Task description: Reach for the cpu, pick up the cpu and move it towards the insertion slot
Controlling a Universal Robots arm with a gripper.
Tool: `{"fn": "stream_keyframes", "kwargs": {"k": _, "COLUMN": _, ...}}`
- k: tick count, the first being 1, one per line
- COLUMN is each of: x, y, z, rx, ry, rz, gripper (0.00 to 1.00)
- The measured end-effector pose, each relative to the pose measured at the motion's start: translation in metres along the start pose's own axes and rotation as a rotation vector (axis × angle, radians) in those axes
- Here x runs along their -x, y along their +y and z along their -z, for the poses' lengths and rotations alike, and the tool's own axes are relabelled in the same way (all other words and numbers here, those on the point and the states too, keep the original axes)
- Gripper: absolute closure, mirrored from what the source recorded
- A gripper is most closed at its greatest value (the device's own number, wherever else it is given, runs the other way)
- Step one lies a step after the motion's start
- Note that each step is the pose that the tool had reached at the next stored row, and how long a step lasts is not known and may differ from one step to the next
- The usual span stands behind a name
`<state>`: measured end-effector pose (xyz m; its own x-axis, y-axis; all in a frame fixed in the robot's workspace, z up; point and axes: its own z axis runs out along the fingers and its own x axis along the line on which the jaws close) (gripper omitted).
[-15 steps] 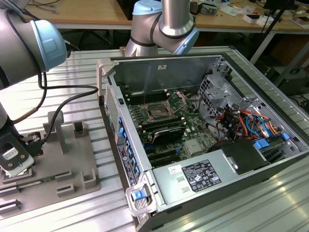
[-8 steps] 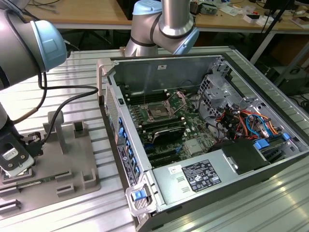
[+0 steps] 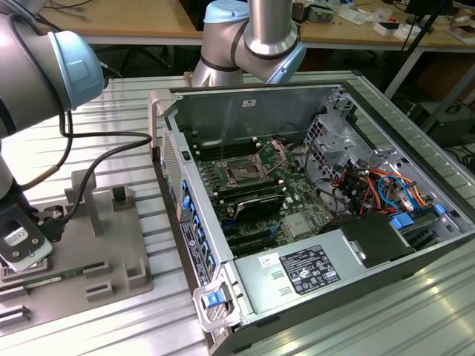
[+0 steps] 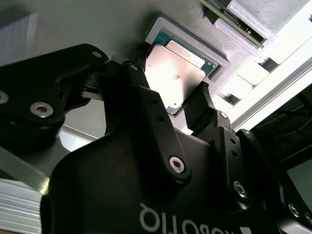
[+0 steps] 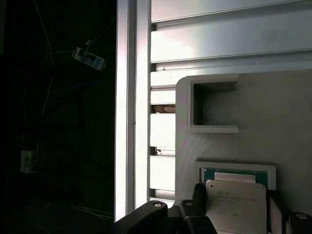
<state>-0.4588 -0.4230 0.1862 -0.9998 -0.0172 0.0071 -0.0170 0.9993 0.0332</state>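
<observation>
In both wrist views the cpu (image 4: 178,73) (image 5: 235,207), a flat square chip with a silvery top and a thin green rim, lies at a shallow square recess of the grey tray (image 4: 97,29). My gripper (image 4: 171,83) (image 5: 235,197) stands straight over it, one black finger (image 4: 140,73) against one side edge and the other finger against the opposite edge. In the exterior view the gripper (image 3: 22,248) is low over the tray (image 3: 111,256) at that view's left, and its body hides the chip. The insertion slot (image 3: 243,172) is on the motherboard inside the open computer case.
The open case (image 3: 312,193) has a tall metal side wall (image 3: 185,215) facing the tray. Grey upright blocks (image 3: 85,196) stand on the tray near the gripper, with an empty square pocket (image 5: 213,109) beside the chip. A black cable (image 3: 96,141) trails from the arm. The ribbed aluminium table edge (image 5: 131,107) runs close by.
</observation>
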Motion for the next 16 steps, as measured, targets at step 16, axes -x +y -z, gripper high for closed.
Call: {"fn": "stream_keyframes", "kwargs": {"k": 16, "x": 0.0001, "y": 0.0003, "z": 0.0072, "rx": 0.0001, "ry": -0.0002, "rz": 0.0, "gripper": 0.45}}
